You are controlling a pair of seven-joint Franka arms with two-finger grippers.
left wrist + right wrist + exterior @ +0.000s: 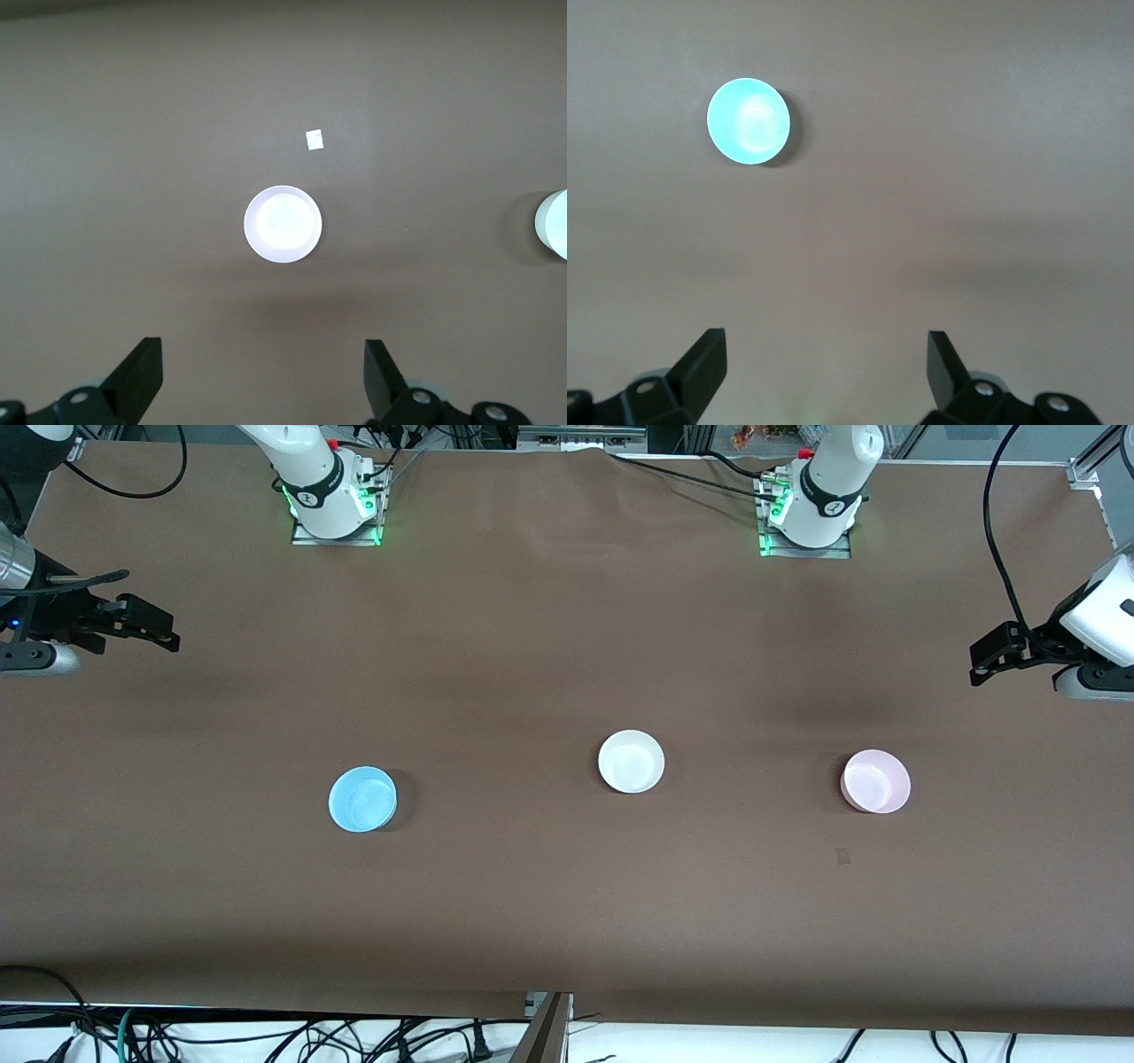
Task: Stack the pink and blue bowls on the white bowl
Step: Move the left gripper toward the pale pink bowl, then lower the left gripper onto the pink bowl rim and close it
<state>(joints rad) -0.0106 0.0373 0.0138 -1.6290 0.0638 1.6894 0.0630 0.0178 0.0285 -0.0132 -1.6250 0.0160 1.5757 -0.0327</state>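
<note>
Three small bowls stand apart in a row on the brown table (532, 646). The white bowl (631, 761) is in the middle. The light blue bowl (362, 799) is toward the right arm's end and the pale pink bowl (875, 781) toward the left arm's end. My right gripper (164, 631) hangs open and empty above the table's edge at its own end; its wrist view shows the blue bowl (748, 121) well ahead of its gripper (827, 367). My left gripper (982, 662) hangs open and empty at its own end. Its wrist view (264, 372) shows the pink bowl (283, 224) and the white bowl's rim (554, 224).
A small pale tag (842, 856) lies on the table nearer to the front camera than the pink bowl, also in the left wrist view (314, 139). The arm bases (332, 500) (811, 509) stand along the back. Cables (354, 1041) lie below the front edge.
</note>
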